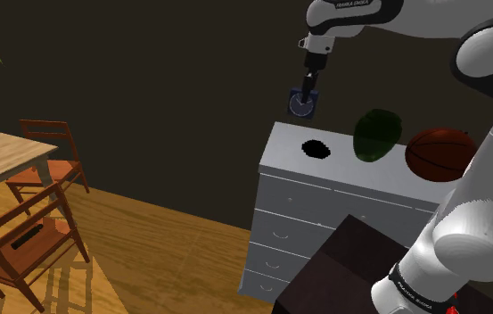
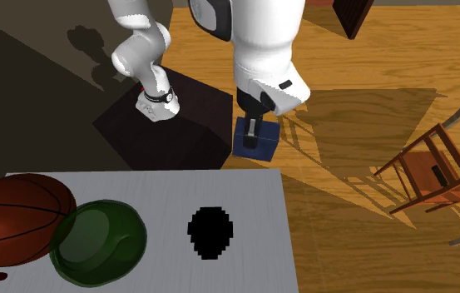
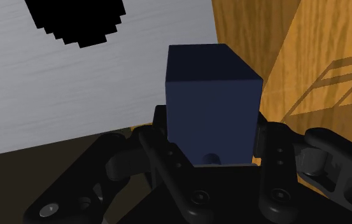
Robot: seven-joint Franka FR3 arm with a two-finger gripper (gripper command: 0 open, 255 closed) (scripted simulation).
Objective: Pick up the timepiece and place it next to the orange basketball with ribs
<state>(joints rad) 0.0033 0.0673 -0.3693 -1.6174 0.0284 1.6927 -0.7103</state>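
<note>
Wood floor (image 1: pixel 146 241), dark wall behind, grey dresser (image 1: pixel 307 223) under my gripper (image 1: pixel 306 96). Wooden chairs (image 1: pixel 30 241) sit far off to the side of my gripper, down on the floor.

Fingers clamped on the clock (image 1: pixel 303 105), one on each side. It's a dark blue box with a round face, held in the air, clear of the dresser top. In the second exterior view the gripper (image 2: pixel 254 133) and clock (image 2: pixel 257 143) hang just past the dresser (image 2: pixel 253 200) edge, with the dark stand (image 2: pixel 170 116) beside them. The wrist view has the clock (image 3: pixel 212 83) square between the fingers of the gripper (image 3: pixel 212 137), grey dresser top (image 3: pixel 72 95) on one side of it, floor on the other.

Below the gripper, nearest on the top: a flat black blob (image 1: pixel 316 148). Past that, a dark green rounded thing (image 1: pixel 378 134). Farthest from the gripper is the ball (image 1: pixel 440 153), brownish orange with dark ribs, just beside the green thing. Clock and ball are well apart.
</note>
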